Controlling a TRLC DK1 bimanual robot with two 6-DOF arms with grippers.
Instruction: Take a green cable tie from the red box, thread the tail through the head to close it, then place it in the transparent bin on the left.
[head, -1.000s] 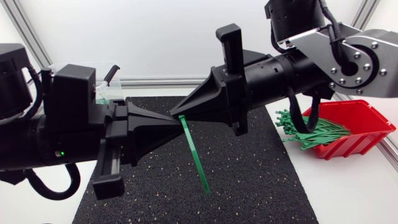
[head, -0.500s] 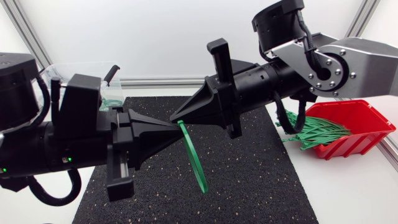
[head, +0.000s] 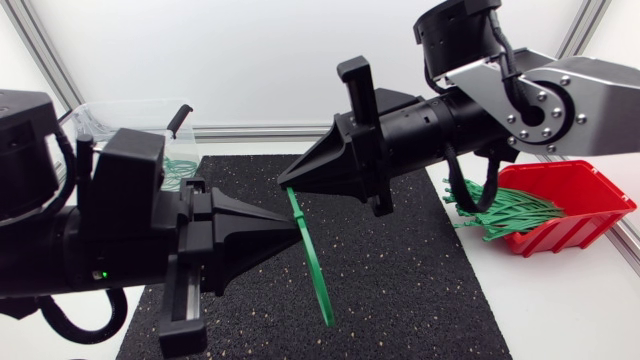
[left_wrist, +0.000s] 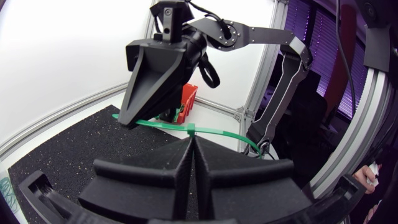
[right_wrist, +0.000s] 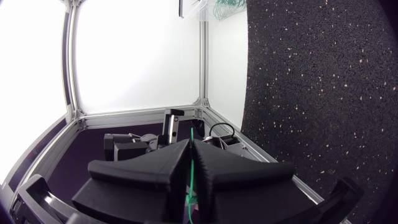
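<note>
A green cable tie (head: 313, 262) hangs over the black mat between my two grippers. My left gripper (head: 301, 229) is shut on it a short way below its upper end; in the left wrist view the tie (left_wrist: 217, 132) crosses the tips of the left gripper (left_wrist: 191, 138). My right gripper (head: 287, 185) pinches the tie's upper end, and the right gripper (left_wrist: 132, 121) also shows ahead of the left one. In the right wrist view the tie (right_wrist: 191, 167) sits between the closed fingers. The red box (head: 590, 198) of green ties (head: 505, 215) is at the right. The transparent bin (head: 130, 112) stands at the back left.
The black foam mat (head: 400, 290) covers the middle of the table, with white table around it. An aluminium frame rail (head: 250, 131) runs along the back edge. The red box (left_wrist: 188, 99) shows beyond the right gripper in the left wrist view.
My left gripper has shifted lower along the tie, away from the right gripper's tip. The tie bowed outward, then straightened somewhat. The right arm shifted only slightly.
</note>
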